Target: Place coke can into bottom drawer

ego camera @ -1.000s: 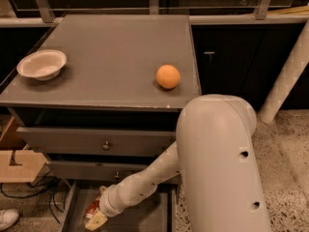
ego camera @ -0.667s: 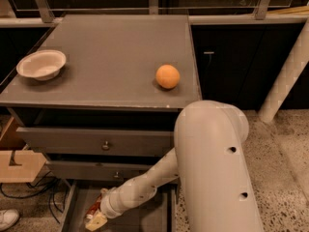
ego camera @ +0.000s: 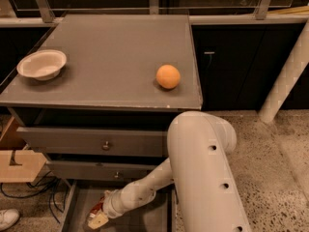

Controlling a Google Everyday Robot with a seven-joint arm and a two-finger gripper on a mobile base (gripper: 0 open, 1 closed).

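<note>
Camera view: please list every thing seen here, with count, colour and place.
cabinet: one, grey, centre.
bowl: one, white, cabinet top, left.
orange: one, orange, cabinet top, right.
knob drawers: two, grey, under the top.
bottom drawer: one, grey, lowest, pulled out.
coke can: one, red, over bottom drawer.
cardboard box: one, brown, floor, left.
shoe: one, white, lower-left corner.
arm: one, white, bent down to bottom drawer.
claw: one, pale, beside coke can.

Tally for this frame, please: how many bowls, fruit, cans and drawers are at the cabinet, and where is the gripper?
Bowls: 1, the white bowl on the cabinet top
Fruit: 1, the orange on the cabinet top
Cans: 1, the coke can at the gripper
Drawers: 3, the top drawer, the middle drawer and the open bottom drawer
Total: 6
The gripper is low inside the bottom drawer.
</note>
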